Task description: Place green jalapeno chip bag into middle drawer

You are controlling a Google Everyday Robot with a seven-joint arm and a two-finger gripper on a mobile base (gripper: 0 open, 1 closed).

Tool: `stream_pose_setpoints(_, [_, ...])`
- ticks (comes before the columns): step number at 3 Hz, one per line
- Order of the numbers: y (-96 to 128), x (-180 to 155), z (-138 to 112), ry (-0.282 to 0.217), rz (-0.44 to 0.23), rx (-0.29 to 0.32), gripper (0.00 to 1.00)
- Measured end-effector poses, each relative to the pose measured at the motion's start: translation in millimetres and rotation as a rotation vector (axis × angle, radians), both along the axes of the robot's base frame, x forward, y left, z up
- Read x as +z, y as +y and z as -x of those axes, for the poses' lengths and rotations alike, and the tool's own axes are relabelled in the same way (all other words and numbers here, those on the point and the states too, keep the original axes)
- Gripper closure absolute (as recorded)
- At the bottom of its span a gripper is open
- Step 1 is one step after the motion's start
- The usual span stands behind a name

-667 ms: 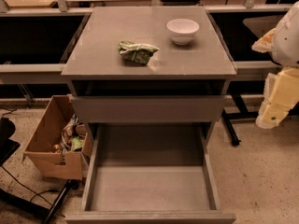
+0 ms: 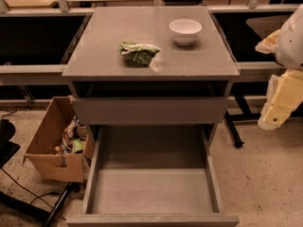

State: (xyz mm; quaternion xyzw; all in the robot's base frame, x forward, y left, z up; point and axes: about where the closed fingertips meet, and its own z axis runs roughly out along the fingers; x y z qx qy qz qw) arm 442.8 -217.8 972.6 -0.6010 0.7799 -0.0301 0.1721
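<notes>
While the green jalapeno chip bag (image 2: 138, 52) lies on the tabletop (image 2: 102, 58), the tool (image 2: 278, 105) hangs well apart at the view's right edge, gripper open, so reaching and grasping appear to precede the open middle drawer (image 2: 151, 193).

The one camera looks steeply down from above and in front of the grey cabinet (image 2: 109, 32), facing its front from close by. The cabinet top fills the upper half of the view and the open middle drawer (image 2: 151, 193) reaches the bottom edge. The gripper (image 2: 272, 117) hangs at the right edge, beside the cabinet.
</notes>
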Motion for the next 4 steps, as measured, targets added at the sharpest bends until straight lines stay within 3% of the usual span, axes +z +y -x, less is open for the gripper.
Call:
stream_pose_setpoints(1, [1,-26,-33,-0.02,-0.114,-0.004,0.0])
stream_pose_setpoints(2, [25,-56,-125,-0.088,-0.318,-0.013,0.0])
stream_pose_setpoints(3, [63,-65,-209,-0.156,-0.492,-0.01,0.0])
stream_pose_setpoints(4, [106,-57,-262,-0.204,-0.599,-0.001,0.0])
